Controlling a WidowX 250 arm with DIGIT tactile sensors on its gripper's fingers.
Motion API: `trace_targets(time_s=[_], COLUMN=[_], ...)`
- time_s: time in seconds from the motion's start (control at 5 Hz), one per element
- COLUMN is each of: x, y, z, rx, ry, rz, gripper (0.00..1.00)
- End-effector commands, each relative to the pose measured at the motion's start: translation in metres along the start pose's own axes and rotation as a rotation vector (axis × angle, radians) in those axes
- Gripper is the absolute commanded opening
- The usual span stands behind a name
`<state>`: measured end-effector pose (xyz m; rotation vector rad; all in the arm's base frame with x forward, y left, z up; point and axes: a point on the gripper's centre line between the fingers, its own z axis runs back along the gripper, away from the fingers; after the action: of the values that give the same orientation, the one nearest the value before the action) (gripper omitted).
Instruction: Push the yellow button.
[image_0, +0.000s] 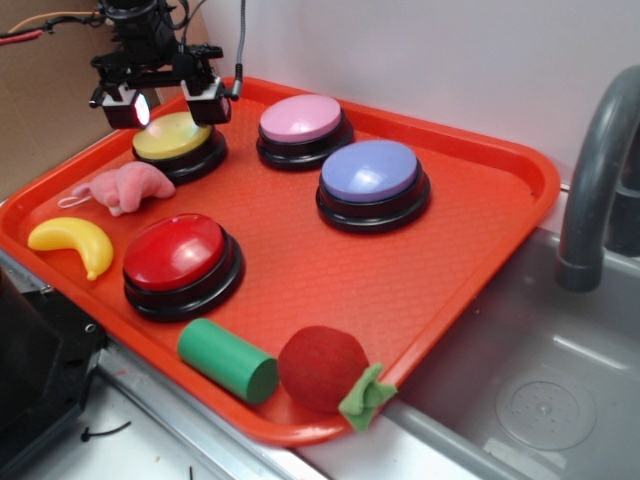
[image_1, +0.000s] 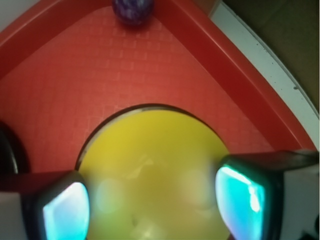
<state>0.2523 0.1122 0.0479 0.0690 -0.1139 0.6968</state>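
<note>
Gripper (image_0: 165, 103), fingers apart, poised over yellow button (image_0: 174, 135); straddling dome, fingers risk sliding off sides without pressing.

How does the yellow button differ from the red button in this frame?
The yellow button sits at the tray's far left corner with the claw right above it, open; the red button sits nearer the front with nothing over it. The yellow one looks slightly smaller than the red one. A pink plush lies between them. Both are domed caps on black round bases, resting on the red tray.
</note>
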Motion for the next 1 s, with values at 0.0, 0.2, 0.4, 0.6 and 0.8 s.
trace_targets(time_s=[0.0, 0.2, 0.4, 0.6, 0.8], x=[-0.018, -0.019, -0.022, -0.024, -0.024], y=[0.007, 0.006, 0.004, 0.002, 0.000], z=[-0.005, 0.007, 0.024, 0.041, 0.055], rx=[0.007, 0.002, 0.006, 0.002, -0.012], ry=[0.047, 0.041, 0.044, 0.037, 0.032], rz=[-0.024, -0.037, -0.055, -0.067, -0.081], gripper=[1.00, 1.00, 1.00, 1.00, 1.00])
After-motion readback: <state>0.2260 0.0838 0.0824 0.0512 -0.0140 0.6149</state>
